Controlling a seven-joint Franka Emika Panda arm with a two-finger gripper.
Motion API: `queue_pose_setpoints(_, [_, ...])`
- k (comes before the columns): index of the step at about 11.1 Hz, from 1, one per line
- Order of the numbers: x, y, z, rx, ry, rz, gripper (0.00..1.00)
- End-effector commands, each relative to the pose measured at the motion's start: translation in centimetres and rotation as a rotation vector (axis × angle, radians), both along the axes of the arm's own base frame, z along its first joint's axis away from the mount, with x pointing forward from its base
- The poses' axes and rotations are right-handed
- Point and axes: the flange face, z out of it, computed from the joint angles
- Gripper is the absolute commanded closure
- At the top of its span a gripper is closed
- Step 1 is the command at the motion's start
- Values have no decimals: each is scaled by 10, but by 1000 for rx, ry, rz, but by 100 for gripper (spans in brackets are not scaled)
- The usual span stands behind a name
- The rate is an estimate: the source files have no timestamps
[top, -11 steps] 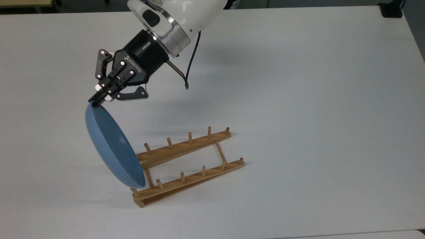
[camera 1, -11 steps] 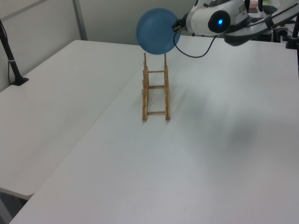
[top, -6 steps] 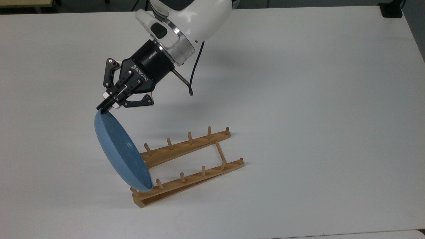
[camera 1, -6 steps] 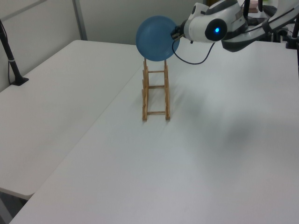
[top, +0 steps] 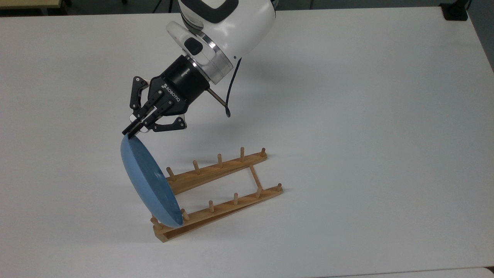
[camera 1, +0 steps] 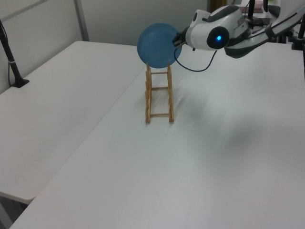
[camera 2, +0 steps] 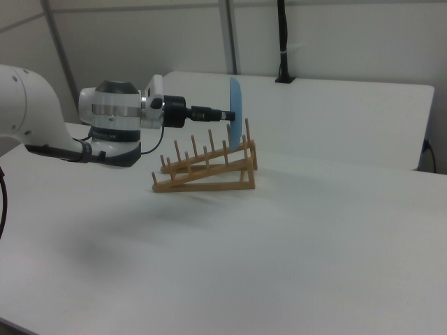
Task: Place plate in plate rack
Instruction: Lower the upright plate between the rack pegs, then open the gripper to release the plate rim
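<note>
The light-blue plate (top: pixel 148 181) stands on edge, tilted, over the end of the wooden plate rack (top: pixel 225 185) at the top view's left. My gripper (top: pixel 130 131) is shut on the plate's side rim. In the top view the plate's lower edge covers the rail ends beside the last pegs; whether it touches the wood I cannot tell. In the left view the plate (camera 1: pixel 156 45) hangs at the rack's (camera 1: pixel 158 98) far end, gripper (camera 1: pixel 179 38) at its right. In the right view the plate (camera 2: pixel 235 103) is upright above the rack's (camera 2: pixel 206 167) raised end, gripper (camera 2: pixel 227 116) at its left.
The rack lies on a wide white table (top: pixel 347 116). A black cable (top: pixel 228 96) dangles from the wrist. A black clamp (top: pixel 455 11) sits at the table's far corner. In the left view a second table (camera 1: pixel 52 95) adjoins on the left, with a black post (camera 1: pixel 12 62).
The gripper and the plate have moved toward the top view's right and lower, bringing the plate's lower edge further over the rack's end pegs. The rack has not moved.
</note>
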Motion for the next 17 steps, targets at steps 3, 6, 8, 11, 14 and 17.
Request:
queue_pose_setpoints(3, [1, 4, -9, -1, -20, -18, 100])
queue_pose_setpoints(6, [1, 4, -12, 37, -54, -34, 71])
queue_pose_setpoints(8, [1, 5, -11, 44, -61, -34, 59])
queue_pose_setpoints(11, [4, 6, -2, 87, -97, -46, 40])
queue_pose_setpoints(14, [7, 9, 25, 216, -135, -106, 23])
queue_pose_setpoints(17, [2, 21, 76, 383, -128, -146, 0])
